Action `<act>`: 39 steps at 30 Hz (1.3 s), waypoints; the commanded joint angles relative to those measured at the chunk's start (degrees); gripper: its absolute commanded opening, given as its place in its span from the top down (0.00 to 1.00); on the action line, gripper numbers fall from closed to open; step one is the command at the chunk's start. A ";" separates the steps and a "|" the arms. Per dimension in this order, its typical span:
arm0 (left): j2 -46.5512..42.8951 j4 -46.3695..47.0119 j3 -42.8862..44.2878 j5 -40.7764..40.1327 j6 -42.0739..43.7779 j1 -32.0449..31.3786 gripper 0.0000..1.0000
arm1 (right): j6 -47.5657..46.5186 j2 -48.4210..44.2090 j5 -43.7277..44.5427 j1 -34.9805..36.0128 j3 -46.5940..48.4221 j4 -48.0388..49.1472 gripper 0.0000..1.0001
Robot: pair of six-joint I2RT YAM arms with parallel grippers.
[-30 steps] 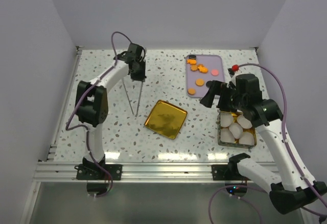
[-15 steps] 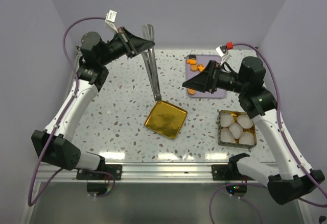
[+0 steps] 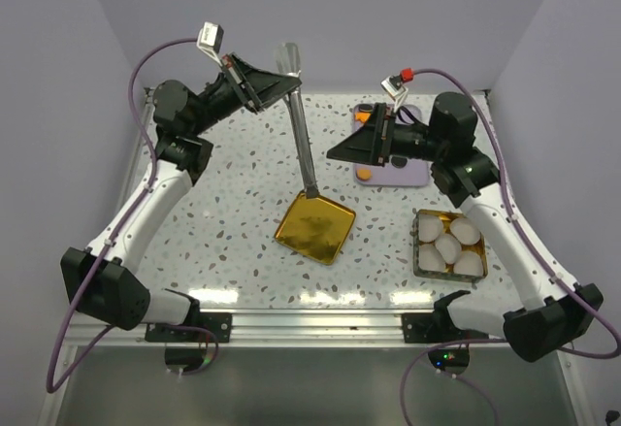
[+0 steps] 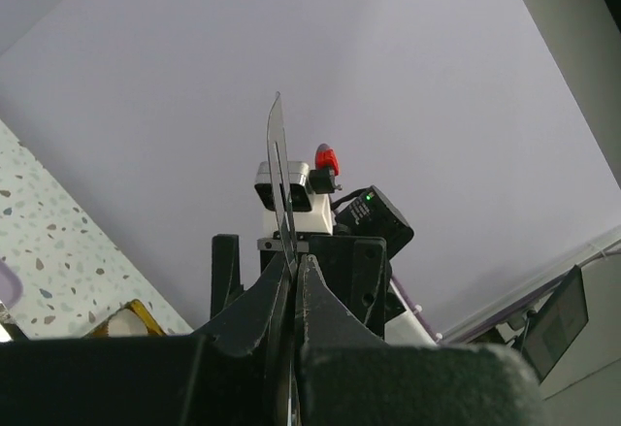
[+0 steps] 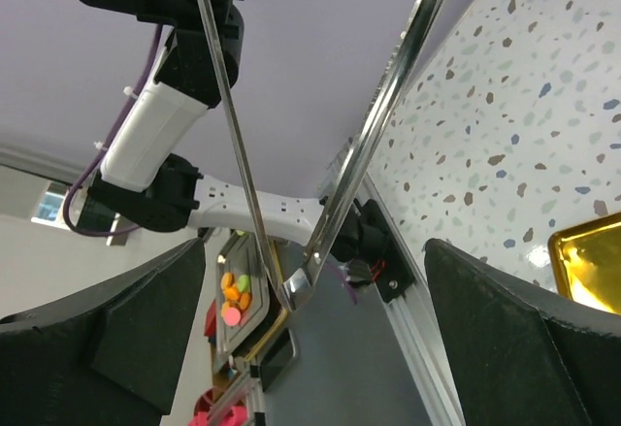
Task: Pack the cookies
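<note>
The cookies lie on a purple tray (image 3: pixel 412 172) at the back right; my right gripper hides most of them, and an orange one (image 3: pixel 362 170) shows at the tray's near left. My left gripper (image 3: pixel 289 79) is raised high and shut on metal tongs (image 3: pixel 303 140); the wrist view shows its jaws (image 4: pixel 294 263) clamped on the tongs' blade (image 4: pixel 278 169). The tongs' tip hangs over the far edge of the gold lid (image 3: pixel 314 225). My right gripper (image 3: pixel 335 151) is raised, open and empty, pointing left at the tongs (image 5: pixel 383 125); its fingers (image 5: pixel 116 339) stand wide apart.
A square tin (image 3: pixel 423 251) with white paper cups (image 3: pixel 448 247) sits at the near right. The gold lid's corner (image 5: pixel 594 251) shows in the right wrist view. Beyond the table's rail, that view shows another tray of coloured discs (image 5: pixel 231 295).
Both arms have risen off the table. The left gripper carried the tongs right, so their tip is now at the lid's far edge. The right gripper swung up and left over the purple tray.
</note>
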 commanded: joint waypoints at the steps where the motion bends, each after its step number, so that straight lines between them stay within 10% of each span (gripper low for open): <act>1: 0.18 8.02 0.23 -0.91 -3.01 -0.92 1.00 | 1.48 1.23 -1.38 2.30 2.84 4.43 0.01; 15: 3.18 15.32 -0.03 -3.64 -5.74 -2.59 1.00 | 6.31 8.52 -0.94 7.66 7.06 11.11 0.02; 30: 1.77 24.72 -7.15 -6.36 -9.08 -2.85 1.00 | 16.95 10.99 -1.29 9.60 3.19 25.70 0.38; 39: -0.51 29.38 -9.87 -6.98 -10.14 -2.94 1.00 | 20.20 9.06 -0.50 9.86 -2.43 29.22 0.24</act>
